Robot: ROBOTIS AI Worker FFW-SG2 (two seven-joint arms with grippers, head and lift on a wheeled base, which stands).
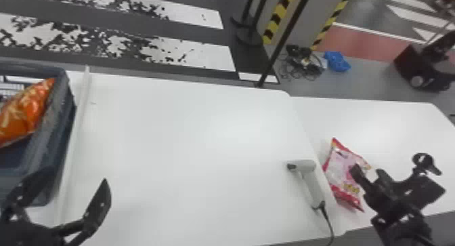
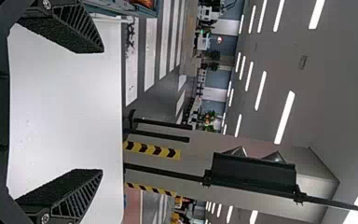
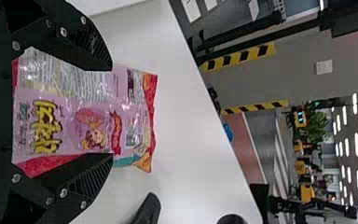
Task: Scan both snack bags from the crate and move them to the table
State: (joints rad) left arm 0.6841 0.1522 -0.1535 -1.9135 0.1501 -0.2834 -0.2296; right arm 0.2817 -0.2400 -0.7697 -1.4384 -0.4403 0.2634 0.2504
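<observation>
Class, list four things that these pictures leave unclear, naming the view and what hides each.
- Crate: left side, cut off by the head view's left edge.
- Orange bag: left end, cut off by that same edge.
- Pink bag: part of its right side, behind the right gripper in the head view.
- Cable: far end, cut off by the head view's bottom edge.

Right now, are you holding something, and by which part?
Apparently nothing: the pink-and-red plastic snack bag looks loose under the black right gripper; the black left gripper is empty.
</observation>
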